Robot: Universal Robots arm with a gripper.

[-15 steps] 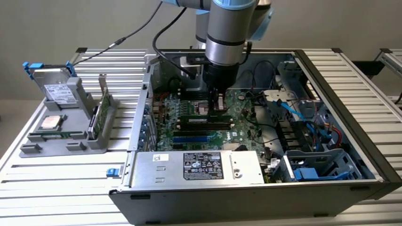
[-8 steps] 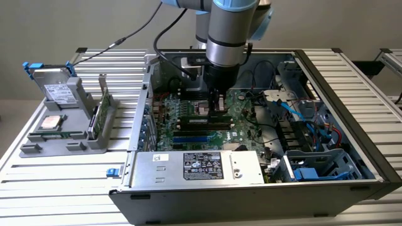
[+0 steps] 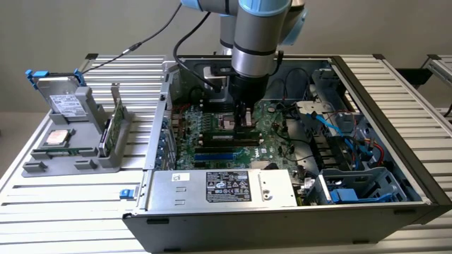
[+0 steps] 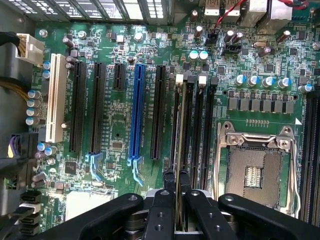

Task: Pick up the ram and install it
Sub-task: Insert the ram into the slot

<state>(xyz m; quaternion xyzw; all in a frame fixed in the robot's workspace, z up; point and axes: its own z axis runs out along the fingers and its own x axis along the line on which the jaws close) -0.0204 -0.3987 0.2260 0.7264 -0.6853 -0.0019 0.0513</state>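
My gripper (image 3: 245, 123) reaches down into the open computer case, just above the motherboard (image 3: 211, 127). In the wrist view the gripper (image 4: 177, 200) is shut on the ram (image 4: 180, 130). The ram shows edge-on as a thin strip running away from the fingers (image 4: 167, 197). It lines up along the black memory slot with a white latch (image 4: 179, 78), next to three more memory slots (image 4: 201, 130). Whether the ram sits in the slot or just above it I cannot tell.
The CPU socket (image 4: 255, 170) lies beside the memory slots, with a blue expansion slot (image 4: 136, 115) and black slots on their other side. The power supply (image 3: 226, 188) and blue cables (image 3: 353, 137) crowd the case. A grey rack (image 3: 67, 153) holding a hard drive (image 3: 63, 98) and an expansion card (image 3: 116, 124) stands at the exterior view's left.
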